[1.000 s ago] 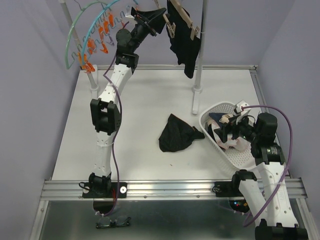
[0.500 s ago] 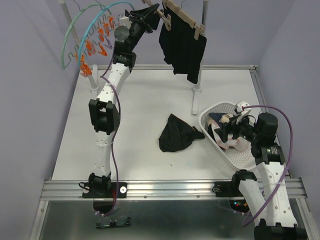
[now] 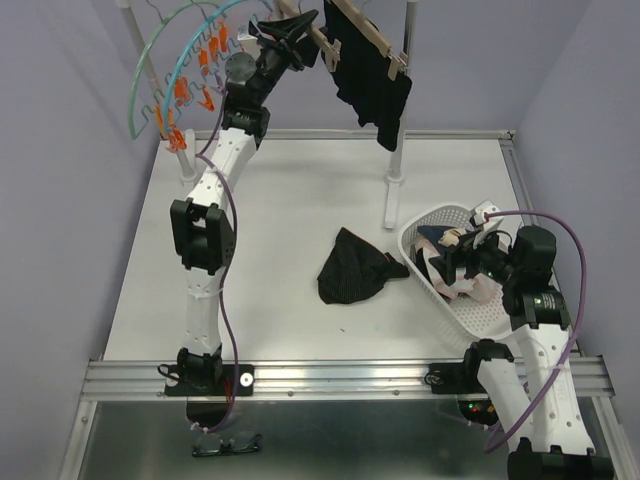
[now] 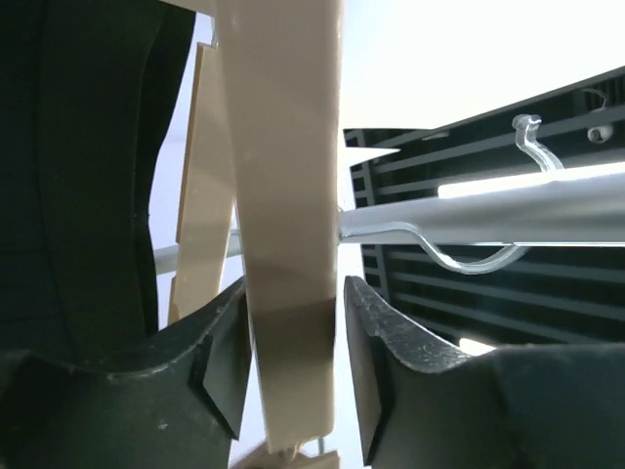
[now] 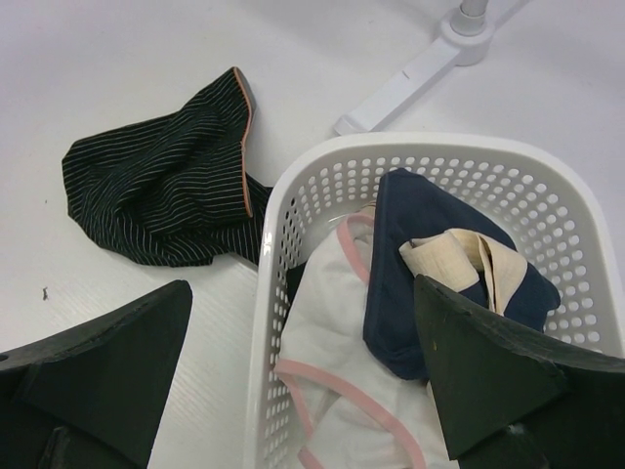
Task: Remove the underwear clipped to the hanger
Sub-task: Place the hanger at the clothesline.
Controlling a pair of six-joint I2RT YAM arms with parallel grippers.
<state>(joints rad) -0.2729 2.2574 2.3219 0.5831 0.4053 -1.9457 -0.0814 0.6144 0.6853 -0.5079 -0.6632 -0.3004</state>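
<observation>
**Swung In Under the Hanger, Clipped Up Yet**

Drawn in narrower and higher than half a second ago: black underwear (image 3: 375, 85) clipped under the wooden hanger (image 3: 362, 38), with the left arm's elbow nudged slightly leftward as well. At far left, teal wire hangers (image 3: 165, 60) strung with orange clips (image 3: 185, 95). Next along the top, left gripper (image 3: 303, 28) raised to the near end of the wooden hanger. From the left wrist camera, jaws opening around a pale wooden slat of it, dark pads (image 4: 227, 371) on either side, black cloth filling the left of that view and a metal rail (image 4: 488, 220) crossing behind. Farther right, the same black underwear draped in front of the white stand pole (image 3: 395, 170). Down on the table (image 3: 270, 210), near its middle, a black pinstriped pair (image 3: 350, 268) lying crumpled, its tip against the left wall of the white basket (image 3: 478, 312). Inside the basket, seen from the right wrist camera, a navy pair (image 5: 405, 254) with beige waistband (image 5: 459, 256) resting partly on a white pair (image 5: 322, 322) edged in pink. At far right, right gripper (image 3: 457, 262) poised over the basket, jaws spread wide and holding nothing.
</observation>
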